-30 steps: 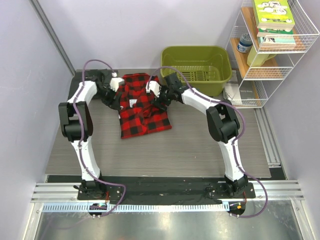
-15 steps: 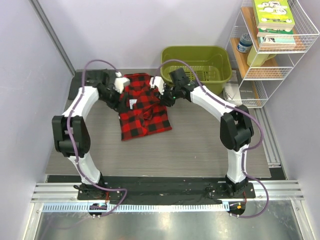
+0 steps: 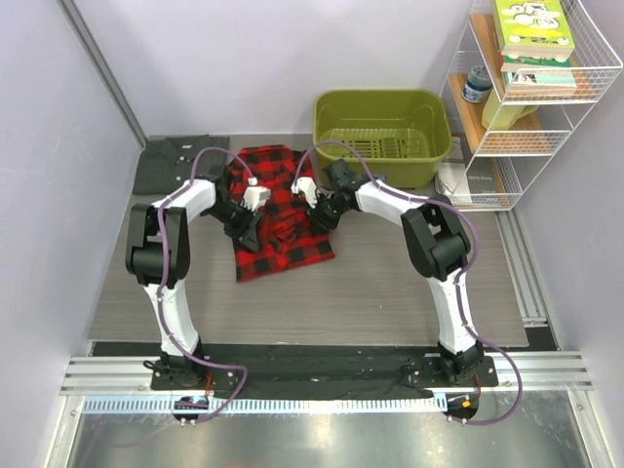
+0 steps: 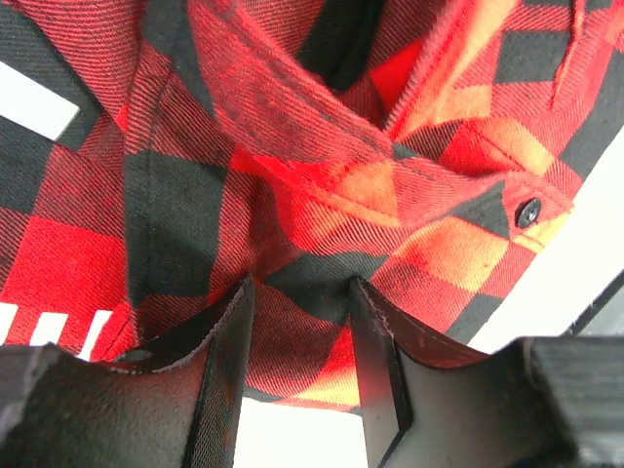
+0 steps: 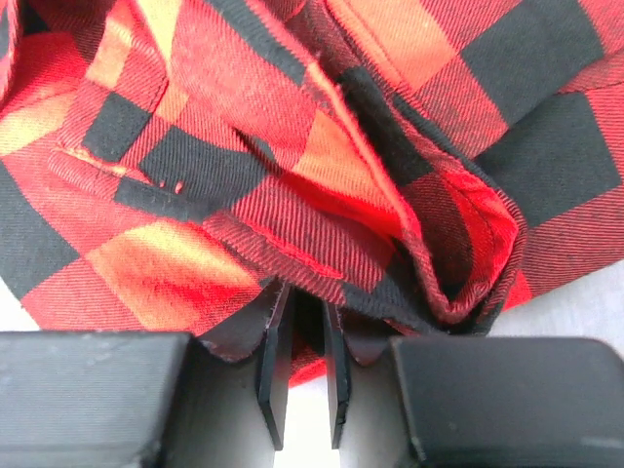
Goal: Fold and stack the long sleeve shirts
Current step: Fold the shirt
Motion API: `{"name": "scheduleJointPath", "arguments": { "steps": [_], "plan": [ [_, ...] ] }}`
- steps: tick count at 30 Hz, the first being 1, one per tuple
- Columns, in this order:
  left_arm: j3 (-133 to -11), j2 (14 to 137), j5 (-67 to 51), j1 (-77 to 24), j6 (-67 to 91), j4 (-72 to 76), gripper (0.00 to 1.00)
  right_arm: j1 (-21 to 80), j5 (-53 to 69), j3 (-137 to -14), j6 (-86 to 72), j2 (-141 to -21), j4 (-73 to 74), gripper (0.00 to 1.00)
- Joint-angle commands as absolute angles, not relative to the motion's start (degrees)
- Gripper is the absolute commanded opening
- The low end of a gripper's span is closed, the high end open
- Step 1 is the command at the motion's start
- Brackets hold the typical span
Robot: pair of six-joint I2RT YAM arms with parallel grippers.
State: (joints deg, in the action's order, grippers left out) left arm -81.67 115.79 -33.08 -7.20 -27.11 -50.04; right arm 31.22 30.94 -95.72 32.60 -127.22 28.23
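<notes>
The red-and-black plaid shirt (image 3: 283, 219) lies crumpled in the middle of the table. The dark grey shirt (image 3: 174, 162) lies folded flat at the back left corner. My left gripper (image 3: 245, 214) is on the plaid shirt's left side. In the left wrist view its fingers (image 4: 230, 351) stand apart, astride a flat stretch of the plaid shirt (image 4: 322, 195), not pinching it. My right gripper (image 3: 314, 203) is at the plaid shirt's right edge. In the right wrist view the right gripper (image 5: 304, 304) is nearly closed, with a fold of the plaid shirt (image 5: 292, 185) nipped between its tips.
An olive-green plastic basin (image 3: 382, 127) stands at the back right, just behind the right arm. A white wire shelf (image 3: 534, 93) with books and a jar stands in the back right corner. Papers (image 3: 460, 181) lie at its foot. Metal rails (image 3: 322, 375) run along the near edge.
Both grippers moved nearer, the left one also inward, over the plaid shirt. The right gripper closed on a fold; the left one narrowed. The left arm swung off the grey shirt, uncovering it.
</notes>
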Motion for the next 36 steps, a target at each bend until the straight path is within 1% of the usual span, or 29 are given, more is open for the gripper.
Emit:
{"name": "scheduleJointPath", "arguments": {
  "steps": [1,4,6,7,8,9,10,11,12,14,15,17,18,21,22,25,28,31,32,33,34,36],
  "plan": [
    [-72.9,111.0,-33.2,-9.1,-31.8,-56.9,0.45,33.7,32.3,-86.7,30.4,-120.3,31.6,0.24],
    [-67.5,106.3,-34.9,-9.7,-33.0,-58.4,0.44,35.6,33.5,-77.6,29.4,-113.9,31.2,0.24],
    [-66.0,102.9,-36.6,-9.7,-35.0,-61.8,0.46,36.3,34.5,-75.2,28.0,-109.5,32.2,0.25],
    [-65.6,101.7,-39.3,-9.0,-35.9,-63.1,0.48,36.5,35.0,-74.4,27.6,-107.9,33.0,0.26],
    [-65.7,98.9,-41.5,-8.0,-37.9,-65.5,0.5,36.5,35.7,-74.5,27.5,-106.6,33.9,0.29],
    [-66.2,97.7,-42.8,-7.0,-38.2,-66.1,0.56,36.5,35.9,-74.9,28.1,-105.6,36.3,0.31],
    [-67.9,96.9,-44.8,-5.2,-38.7,-66.7,0.6,36.5,35.9,-75.8,28.7,-103.1,36.9,0.34],
    [-68.8,95.9,-45.8,-4.3,-41.1,-68.1,0.63,36.4,35.7,-76.1,29.3,-102.1,37.3,0.41],
    [-69.8,94.6,-46.6,-3.2,-42.2,-68.3,0.7,36.4,35.5,-76.2,30.9,-100.8,36.8,0.44],
    [-71.1,93.4,-47.3,-2.9,-43.6,-67.1,0.74,36.4,35.0,-76.5,32.4,-99.0,35.5,0.52],
    [-70.9,92.9,-46.9,-2.9,-44.2,-64.1,0.77,36.5,34.5,-76.5,33.0,-98.8,33.7,0.59],
    [-70.4,93.3,-45.5,-2.8,-44.4,-61.1,0.79,36.4,32.7,-76.8,34.2,-99.7,31.6,0.64],
    [-70.4,93.9,-44.8,-2.8,-45.9,-59.4,0.8,36.4,32.1,-77.2,34.8,-100.3,30.4,0.7],
    [-71.1,97.6,-42.2,-2.9,-47.8,-58.8,0.81,36.5,29.8,-78.8,37.4,-103.9,28.2,0.8],
    [-71.2,99.4,-41.8,-2.9,-48.1,-57.8,0.81,36.4,29.4,-80.0,38.1,-105.0,28.0,0.85],
    [-71.6,101.3,-41.3,-3.1,-48.2,-55.5,0.81,36.5,29.2,-81.6,41.6,-108.7,27.4,0.88],
    [-72.8,103.9,-40.6,-3.9,-48.2,-55.1,0.76,36.7,29.5,-82.0,43.5,-111.2,26.5,0.88],
    [-74.3,106.7,-41.0,-4.4,-49.5,-58.4,0.65,36.7,29.8,-82.1,44.1,-112.6,25.8,0.85],
    [-74.4,107.6,-41.0,-4.6,-49.8,-59.9,0.58,36.7,29.8,-82.4,44.0,-112.8,25.8,0.77],
    [-74.4,107.7,-41.1,-4.7,-50.2,-60.4,0.55,36.7,29.5,-82.4,43.3,-112.9,25.6,0.71],
    [-74.2,107.7,-40.9,-4.7,-50.8,-60.8,0.47,36.7,29.5,-82.4,42.9,-112.9,25.4,0.54],
    [-74.2,107.3,-40.4,-4.9,-51.2,-61.8,0.41,36.7,29.8,-82.0,42.0,-111.8,25.3,0.41]
  ]
}}
